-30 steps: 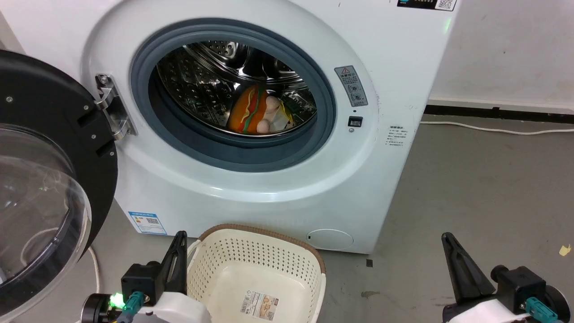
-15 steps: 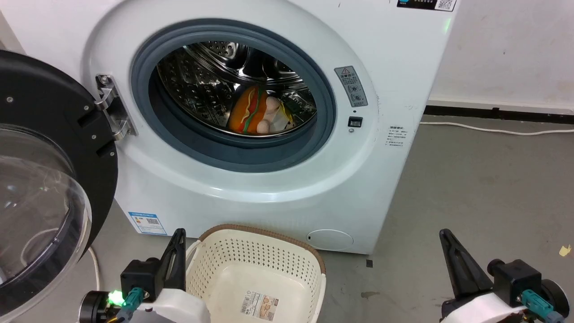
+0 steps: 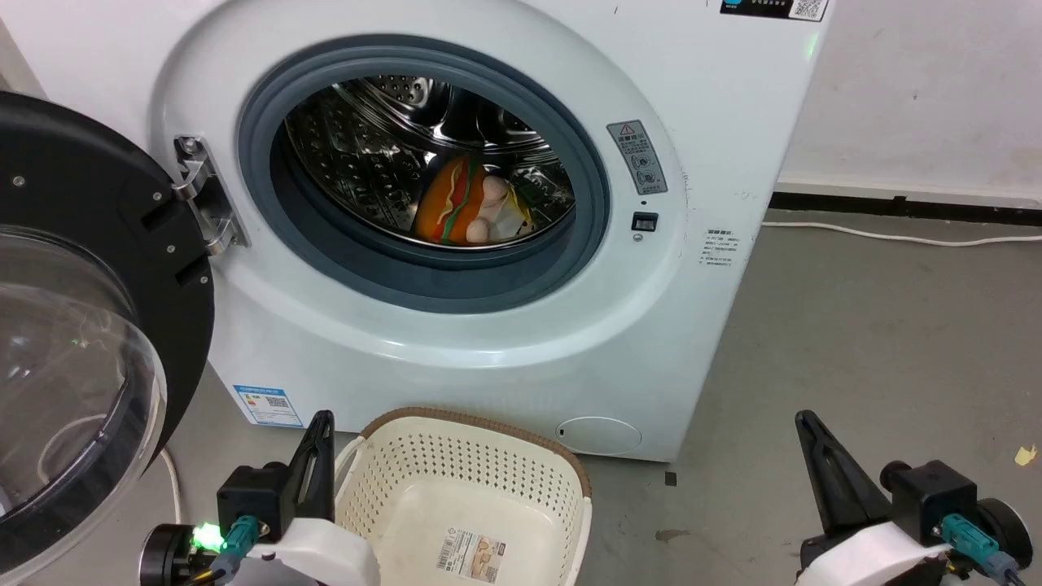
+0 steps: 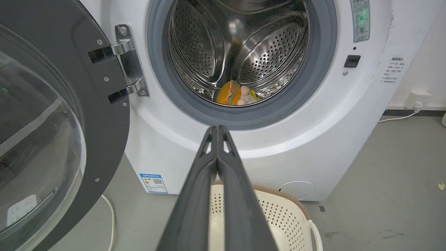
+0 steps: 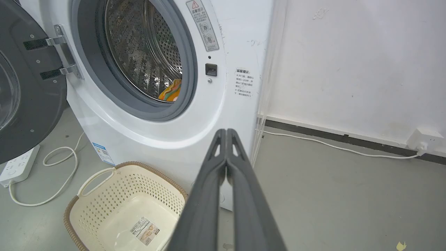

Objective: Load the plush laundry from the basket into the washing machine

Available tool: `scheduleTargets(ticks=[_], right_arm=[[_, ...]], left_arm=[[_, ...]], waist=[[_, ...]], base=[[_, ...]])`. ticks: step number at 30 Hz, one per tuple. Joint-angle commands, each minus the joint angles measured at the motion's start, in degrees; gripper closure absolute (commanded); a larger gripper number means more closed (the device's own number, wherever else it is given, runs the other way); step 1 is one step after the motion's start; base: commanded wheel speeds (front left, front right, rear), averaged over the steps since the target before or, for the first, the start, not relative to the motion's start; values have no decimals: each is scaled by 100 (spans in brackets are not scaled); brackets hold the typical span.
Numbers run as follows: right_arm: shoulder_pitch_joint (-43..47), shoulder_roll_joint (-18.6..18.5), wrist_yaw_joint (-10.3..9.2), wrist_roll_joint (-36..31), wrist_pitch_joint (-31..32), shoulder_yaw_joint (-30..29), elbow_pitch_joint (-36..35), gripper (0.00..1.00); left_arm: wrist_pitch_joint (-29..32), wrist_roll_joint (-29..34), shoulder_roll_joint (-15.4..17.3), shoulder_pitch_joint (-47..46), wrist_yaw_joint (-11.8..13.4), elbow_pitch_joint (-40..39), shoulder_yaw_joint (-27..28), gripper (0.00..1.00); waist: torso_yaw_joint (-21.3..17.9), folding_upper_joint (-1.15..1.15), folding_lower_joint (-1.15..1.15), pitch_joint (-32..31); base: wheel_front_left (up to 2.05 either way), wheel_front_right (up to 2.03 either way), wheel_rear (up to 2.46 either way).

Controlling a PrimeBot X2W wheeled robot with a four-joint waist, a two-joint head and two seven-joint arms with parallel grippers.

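Both grippers barely moved vs. 1 s ago: left gripper [image 3: 323,423] & right gripper [image 3: 806,423], fingers pressed together, empty, parked low, prob. to clear the opening. Plush laundry [image 3: 464,203] lies in washing machine [image 3: 505,342] drum; basket [image 3: 480,419] emptied; door [image 3: 98,203] open.

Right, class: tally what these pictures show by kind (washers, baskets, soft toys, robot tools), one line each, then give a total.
Washing machine: 1
Basket: 1
Plush laundry: 1, lying in the drum
Tools: 2, the left tool and the right tool, both shut
Total: 5
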Motion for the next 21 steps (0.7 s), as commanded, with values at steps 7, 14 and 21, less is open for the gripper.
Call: scheduleTargets(ticks=[7, 14, 21], right_arm=[[-103, 1, -3, -71, 106, -17, -19, 100], [-134, 2, -4, -104, 188, -20, -21, 100], [-164, 2, -4, -138, 271, -22, -23, 100]], left_arm=[[104, 111, -47, -3, -43, -105, 83, 100], [186, 177, -82, -3, -69, -166, 140, 100], [268, 243, -117, -4, -94, -227, 197, 100]], waist=[[1, 0, 0, -4], [1, 0, 0, -8], [1, 0, 0, -12]], base=[[0, 0, 0], [0, 0, 0], [0, 0, 0]])
